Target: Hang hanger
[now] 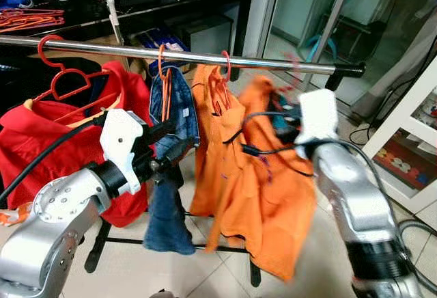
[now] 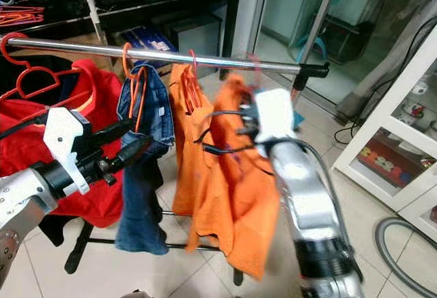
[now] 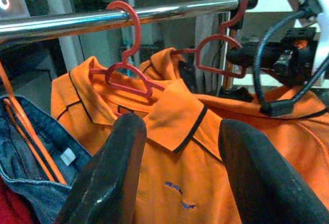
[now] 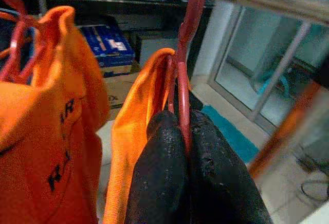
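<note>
Status: the hanging step is in progress and appears close to completion, but the release is not yet done.

The right gripper is clamped on the red hanger that carries the orange shirt. Its two fingers are pressed together on the hanger wire just below the hook. In the right wrist view the hook rises to the rail and appears to meet it. In the left wrist view a red hook sits over the rail near its end cap, beside the right gripper. Whether the hook bears fully on the rail cannot be confirmed; that area is blurred in the head views.

The left gripper is spread wide and holds nothing. It points at the collar of the other orange shirt, below the rail.

Already on the rail, from its left end: a red garment, jeans and a second orange shirt.

Remaining, by judgement: confirm hook seating, open the right gripper, withdraw the arm.
</note>
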Controlling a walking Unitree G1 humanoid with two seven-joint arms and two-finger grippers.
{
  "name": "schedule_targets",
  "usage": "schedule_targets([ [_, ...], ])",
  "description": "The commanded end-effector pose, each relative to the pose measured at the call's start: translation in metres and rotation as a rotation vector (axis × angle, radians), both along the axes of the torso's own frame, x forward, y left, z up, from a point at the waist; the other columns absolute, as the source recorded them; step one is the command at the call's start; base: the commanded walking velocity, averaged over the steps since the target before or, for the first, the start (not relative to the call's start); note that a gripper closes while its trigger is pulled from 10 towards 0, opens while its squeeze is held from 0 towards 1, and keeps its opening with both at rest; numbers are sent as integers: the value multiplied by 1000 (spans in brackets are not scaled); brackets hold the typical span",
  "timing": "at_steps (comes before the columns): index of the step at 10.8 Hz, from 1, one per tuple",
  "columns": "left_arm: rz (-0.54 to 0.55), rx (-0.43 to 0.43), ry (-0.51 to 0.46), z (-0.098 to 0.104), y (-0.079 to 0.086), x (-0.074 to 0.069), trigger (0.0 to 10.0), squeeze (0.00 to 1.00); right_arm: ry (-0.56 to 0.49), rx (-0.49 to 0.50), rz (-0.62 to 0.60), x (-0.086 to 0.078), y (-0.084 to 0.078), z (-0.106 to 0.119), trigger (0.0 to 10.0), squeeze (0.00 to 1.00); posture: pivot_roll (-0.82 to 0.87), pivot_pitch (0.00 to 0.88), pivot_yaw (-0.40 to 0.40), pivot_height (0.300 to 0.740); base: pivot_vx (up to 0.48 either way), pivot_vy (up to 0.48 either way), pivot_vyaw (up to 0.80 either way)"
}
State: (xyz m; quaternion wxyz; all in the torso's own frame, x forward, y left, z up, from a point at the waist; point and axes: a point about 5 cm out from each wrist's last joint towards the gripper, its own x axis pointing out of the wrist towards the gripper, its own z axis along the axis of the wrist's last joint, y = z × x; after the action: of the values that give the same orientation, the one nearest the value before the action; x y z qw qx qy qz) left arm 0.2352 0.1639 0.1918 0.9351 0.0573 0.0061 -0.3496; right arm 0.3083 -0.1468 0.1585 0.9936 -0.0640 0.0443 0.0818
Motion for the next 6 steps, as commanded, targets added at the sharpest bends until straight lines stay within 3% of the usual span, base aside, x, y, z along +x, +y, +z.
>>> schedule_targets([
  [1, -6, -2, 7, 0, -4, 0, 10000, 0, -107, 44, -36, -2, -6, 23, 10000, 0, -25, 0, -20, 740, 0, 0, 0],
  [4, -64, -36, -2, 6, -13, 10, 10000, 0, -73, 133, -49, 7, -6, 29, 10000, 0, -41, 0, -2, 740, 0, 0, 0],
  [6, -71, -42, 17, 3, -12, 10, 10000, 0, -73, 125, -8, 12, 0, 36, 10000, 0, -50, 0, 3, 740, 0, 0, 0],
])
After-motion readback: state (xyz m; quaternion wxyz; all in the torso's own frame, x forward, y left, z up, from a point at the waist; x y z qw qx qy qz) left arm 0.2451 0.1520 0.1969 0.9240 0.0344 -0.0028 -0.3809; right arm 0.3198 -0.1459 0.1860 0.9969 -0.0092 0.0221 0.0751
